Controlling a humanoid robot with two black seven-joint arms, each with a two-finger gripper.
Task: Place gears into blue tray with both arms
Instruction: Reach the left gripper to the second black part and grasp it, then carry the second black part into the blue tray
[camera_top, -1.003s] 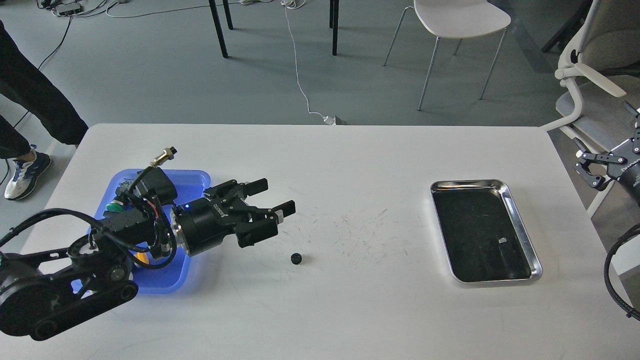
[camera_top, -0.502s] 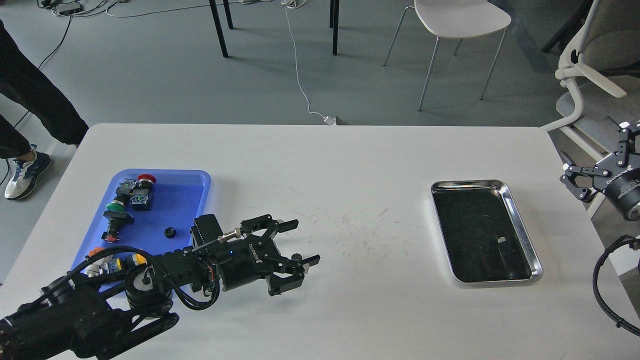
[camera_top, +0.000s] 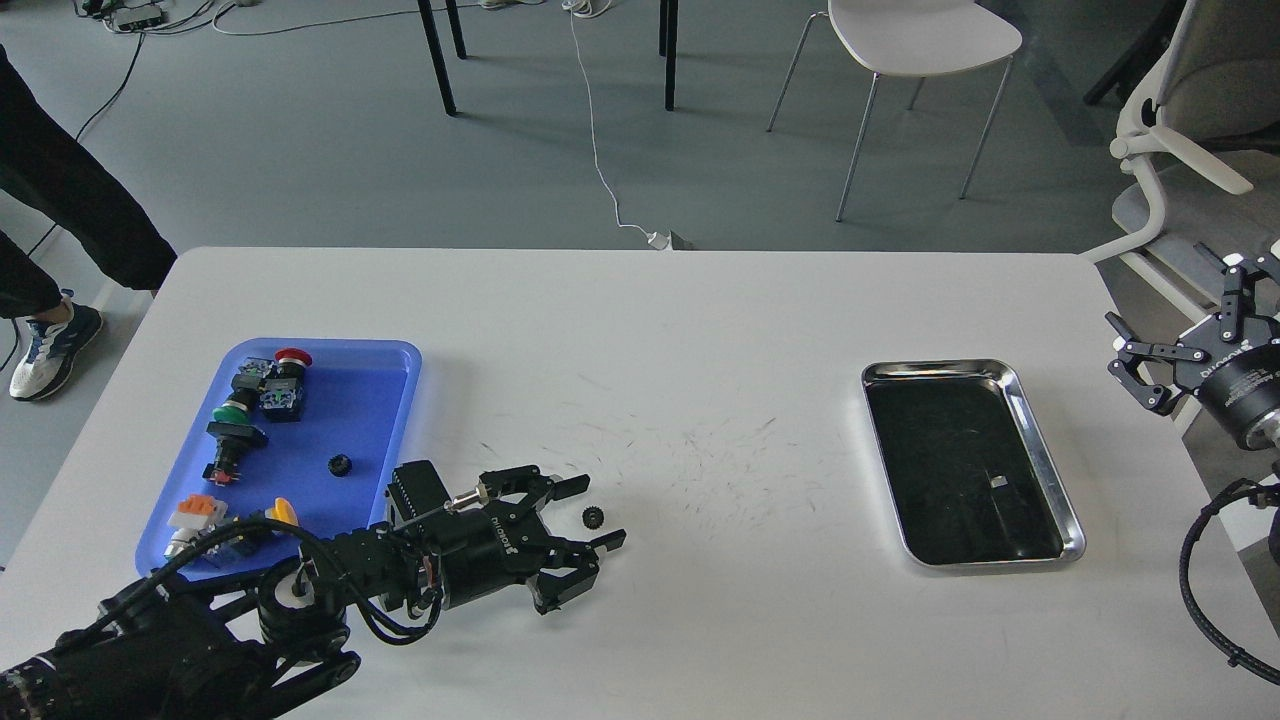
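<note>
A small black gear (camera_top: 592, 516) lies on the white table, between the spread fingers of my left gripper (camera_top: 596, 512), which is open and low over the table. A second gear (camera_top: 339, 464) rests inside the blue tray (camera_top: 385, 400) at the left. The left arm reaches in from the bottom left corner, just right of the tray. At the far right edge, off the table, my right gripper (camera_top: 1170, 340) is open and holds nothing.
The blue tray also holds several push-button switches: red (camera_top: 290, 358), green (camera_top: 228, 415), orange (camera_top: 195, 508) and yellow (camera_top: 283, 511). A shiny steel tray (camera_top: 1035, 440) with a dark bottom lies at the right. Chairs stand beyond the table.
My left arm swung off the blue tray, dropped low and brought its open fingers around the loose gear. The right gripper drifted slightly left and down at the table's right edge.
</note>
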